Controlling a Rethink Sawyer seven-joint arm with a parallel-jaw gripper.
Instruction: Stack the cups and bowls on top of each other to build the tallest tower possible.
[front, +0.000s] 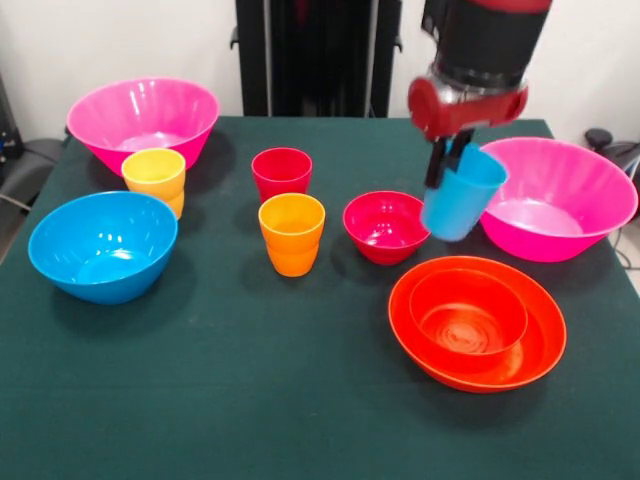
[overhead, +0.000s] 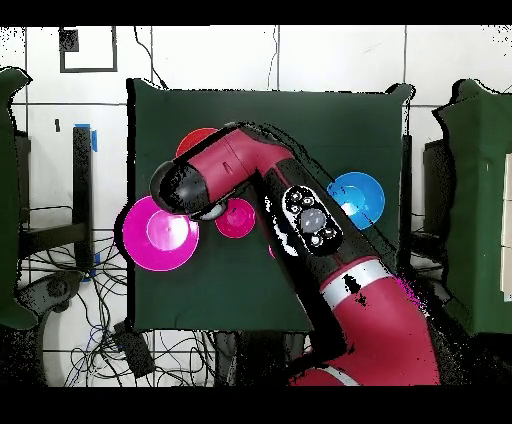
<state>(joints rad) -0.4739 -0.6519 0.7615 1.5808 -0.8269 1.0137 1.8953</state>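
Cups and bowls mostly sit loose, so we judge the tower barely started. We see the gripper (front: 452, 160) clamped on the rim of the blue cup (front: 462, 194), holding it tilted and lifted off the table (front: 250, 400). Just beside the held cup, on the pedestal-left side in the front view, sits the small crimson bowl (front: 386, 226); on the other side sits a large pink bowl (front: 556, 200). Below the cup, toward the camera, we see the only nesting done: the small orange bowl (front: 468, 310) inside the wide orange bowl (front: 535, 340). Further out stand the orange cup (front: 291, 234) and red cup (front: 281, 173), apart from each other. Well away we find the yellow cup (front: 154, 178), the blue bowl (front: 103, 246) and the second pink bowl (front: 143, 120). In the overhead view the arm (overhead: 300, 215) hides most of this. Nearly all stacking is left.
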